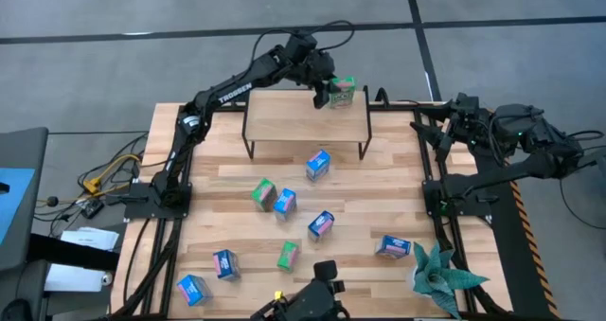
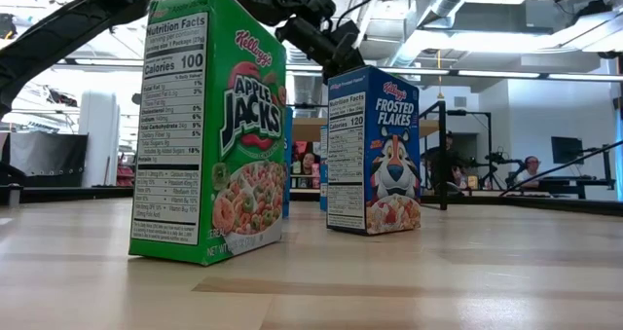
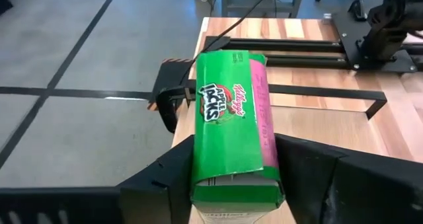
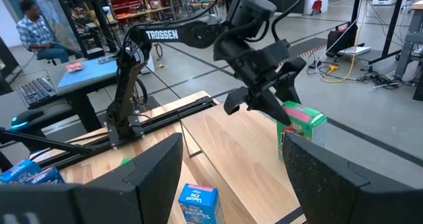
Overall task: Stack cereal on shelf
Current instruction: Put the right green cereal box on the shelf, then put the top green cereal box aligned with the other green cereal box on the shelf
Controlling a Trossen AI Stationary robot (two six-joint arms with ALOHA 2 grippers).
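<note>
The left gripper (image 1: 329, 92) sits over the shelf's (image 1: 284, 120) far right corner, its fingers either side of a green cereal box (image 1: 343, 91) standing there; whether they still pinch it, I cannot tell. The right gripper (image 1: 445, 122) waits wide open by the table's (image 1: 227, 217) right edge.

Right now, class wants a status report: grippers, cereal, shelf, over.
Left gripper around green cereal box at shelf back right corner. Right gripper open, idle at right edge. Eight boxes on table.

Most of the shelf (image 1: 294, 122) top lies free; a green box (image 1: 343, 91) blocks its far right corner
</note>
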